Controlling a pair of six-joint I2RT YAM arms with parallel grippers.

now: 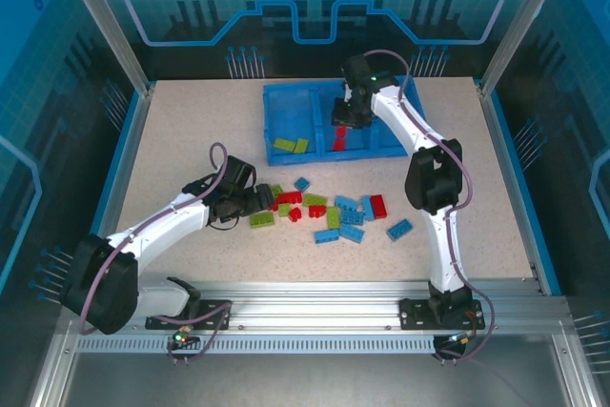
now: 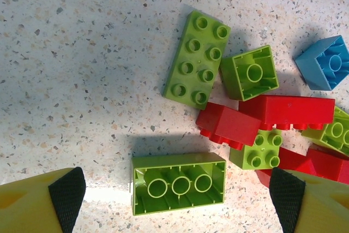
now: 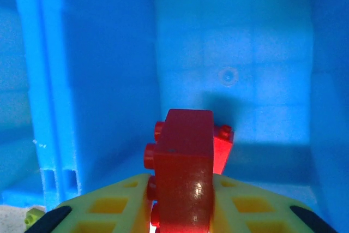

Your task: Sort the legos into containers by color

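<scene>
The right tool (image 1: 341, 123) reaches into the middle compartment of the shallow blue plastic tray (image 1: 278, 113) at the far centre of the speckled worktop (image 1: 181, 131). It is clenched on a red studded plastic brick (image 3: 182, 173), and a second red brick (image 3: 224, 143) lies just behind. Two lime green bricks (image 1: 291, 145) lie in the left compartment. The left tool (image 2: 177, 189) is released, its fingers spread wide over an upturned lime green brick (image 2: 178, 184). That brick lies at the left edge of the loose pile of red, green and light blue bricks (image 1: 334, 212), nearer than the tray.

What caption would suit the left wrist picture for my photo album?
Open left hand framing an upside-down green brick, with red, green and blue bricks jumbled beside it.
</scene>
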